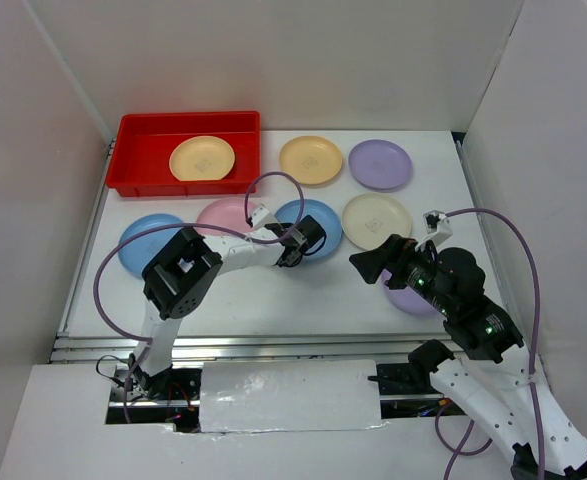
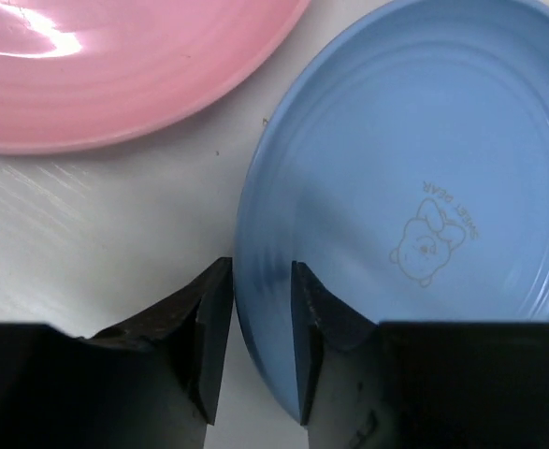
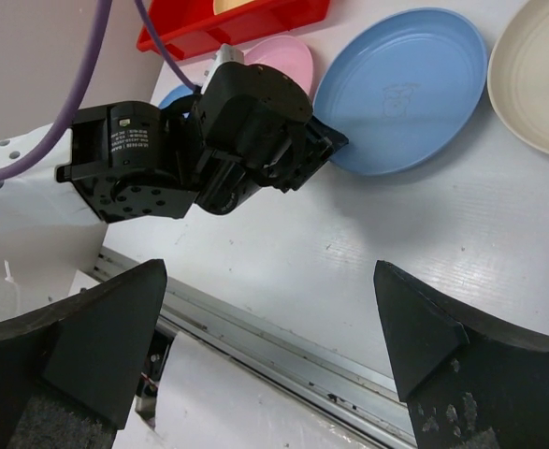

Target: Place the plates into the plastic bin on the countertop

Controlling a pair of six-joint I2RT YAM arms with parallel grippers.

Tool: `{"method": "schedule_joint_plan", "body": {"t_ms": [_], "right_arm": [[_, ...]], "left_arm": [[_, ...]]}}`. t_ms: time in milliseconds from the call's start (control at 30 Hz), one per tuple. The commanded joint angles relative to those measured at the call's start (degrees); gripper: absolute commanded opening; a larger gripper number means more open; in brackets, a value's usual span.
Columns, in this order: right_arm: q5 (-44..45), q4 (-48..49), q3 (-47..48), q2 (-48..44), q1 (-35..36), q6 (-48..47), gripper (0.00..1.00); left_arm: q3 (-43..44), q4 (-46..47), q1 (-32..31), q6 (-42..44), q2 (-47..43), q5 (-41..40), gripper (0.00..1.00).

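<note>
My left gripper (image 2: pixel 263 281) has its jaws partly open and closing across the near-left rim of the middle blue plate (image 2: pixel 414 168), which lies on the white countertop (image 1: pixel 273 290); one finger is outside the rim and one on the plate's inside. In the top view this gripper (image 1: pixel 308 240) is at that blue plate (image 1: pixel 318 215). The red plastic bin (image 1: pixel 143 135) at the back left holds one yellow plate (image 1: pixel 202 158). My right gripper (image 3: pixel 269 271) is wide open and empty above the front of the countertop, also in the top view (image 1: pixel 368 265).
Other plates lie on the countertop: pink (image 1: pixel 223 213), blue at the left (image 1: pixel 143 245), yellow (image 1: pixel 311 160), purple (image 1: pixel 380 164), cream (image 1: pixel 377 220) and a purple one (image 1: pixel 405 298) partly under my right arm. The metal rail (image 1: pixel 273 345) runs along the front edge. White walls stand on three sides.
</note>
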Motion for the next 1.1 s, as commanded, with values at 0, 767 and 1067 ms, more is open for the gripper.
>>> {"method": "schedule_joint_plan", "body": {"t_ms": [0, 767, 1067], "right_arm": [[-0.67, -0.26, 2.28, 0.03, 0.29, -0.74, 1.00], [-1.28, 2.46, 1.76, 1.96, 1.35, 0.49, 1.00], [-2.16, 3.60, 0.96, 4.51, 1.17, -1.27, 1.00]], "left_arm": [[-0.78, -0.60, 0.48, -0.97, 0.41, 1.48, 0.41], [4.94, -6.02, 15.34, 20.63, -24.64, 3.50, 0.00], [36.54, -5.77, 40.10, 36.55, 1.92, 19.85, 0.00]]}}
